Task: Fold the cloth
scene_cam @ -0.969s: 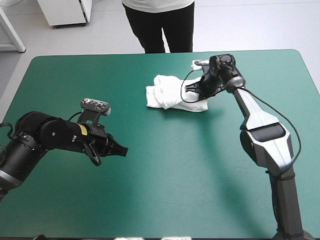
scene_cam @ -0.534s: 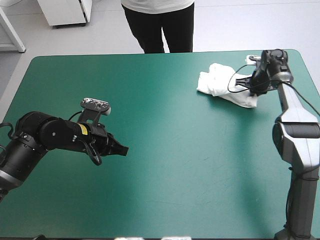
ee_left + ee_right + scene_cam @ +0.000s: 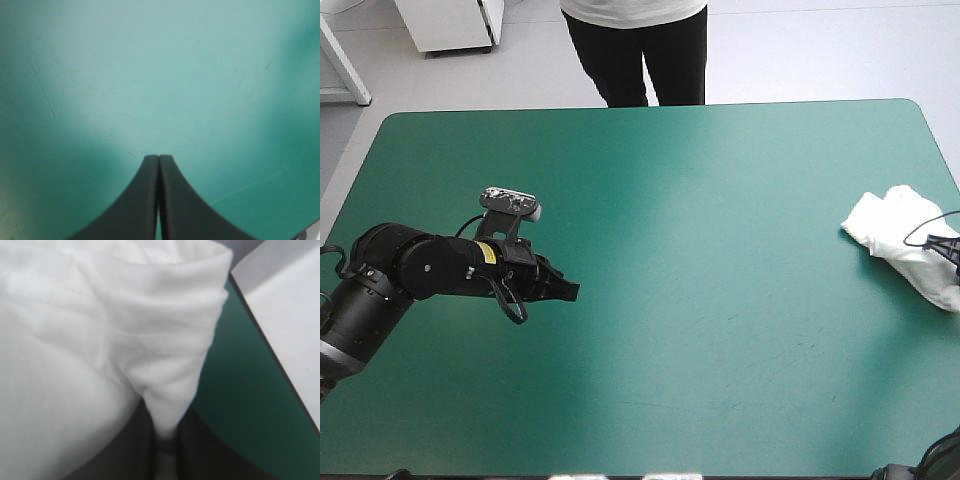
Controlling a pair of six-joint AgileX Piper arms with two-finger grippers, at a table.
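Observation:
The white T-shirt (image 3: 905, 240) is a folded bundle at the table's right edge, just inside the rim. In the right wrist view the T-shirt (image 3: 100, 340) fills most of the picture, and my right gripper (image 3: 164, 445) is shut on a pinched fold of it. In the high view the right gripper itself is out of the picture. My left gripper (image 3: 570, 291) hovers over the left half of the table, far from the T-shirt. Its fingers (image 3: 145, 200) meet in one pointed arch over bare teal-green cover, holding nothing.
The table's right edge (image 3: 265, 340) runs close beside the T-shirt in the right wrist view, with pale floor beyond it. The teal-green cover (image 3: 720, 250) stretches bare between the two grippers.
My right gripper has dragged the T-shirt from the table's far middle to the right edge and left the high view. The left gripper has shifted only slightly.

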